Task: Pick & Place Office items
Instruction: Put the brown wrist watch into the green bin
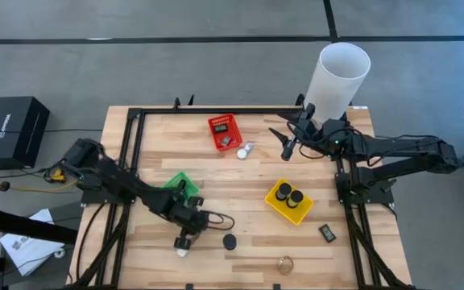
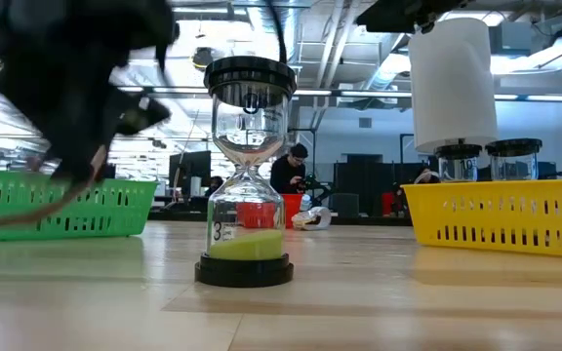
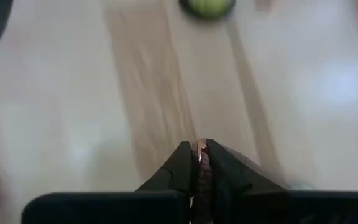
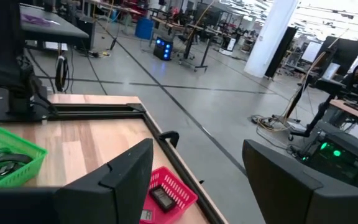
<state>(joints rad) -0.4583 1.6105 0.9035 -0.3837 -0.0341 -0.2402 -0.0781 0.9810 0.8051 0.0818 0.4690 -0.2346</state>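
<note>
My left gripper (image 1: 185,242) (image 3: 201,148) hangs low over the table's near left part, shut on a thin brown strip. Just right of it stands an hourglass with green sand and black caps (image 1: 229,241) (image 2: 247,195) (image 3: 207,6), upright on its base. My right gripper (image 1: 287,145) (image 4: 197,180) waits open above the far right part, beside the white lamp (image 1: 341,72). Two black-capped hourglasses stand in the yellow basket (image 1: 276,208). A black timer (image 1: 327,233) and a gold round piece (image 1: 285,263) lie on the wood near the right. My left gripper pinches a thin brown strip (image 3: 201,163) between its two shut fingers (image 3: 180,168); only its edge shows in the slit between them. The fingers point down at the table. Whether the strip reaches the wood cannot be told.
A green basket (image 1: 180,182) (image 2: 66,207) sits behind my left gripper, a red basket (image 1: 224,131) (image 4: 169,196) with small items at the far middle, and a small white piece (image 1: 244,151) next to it. A black frame (image 1: 135,113) edges the table. Bare wood lies along the near edge.
</note>
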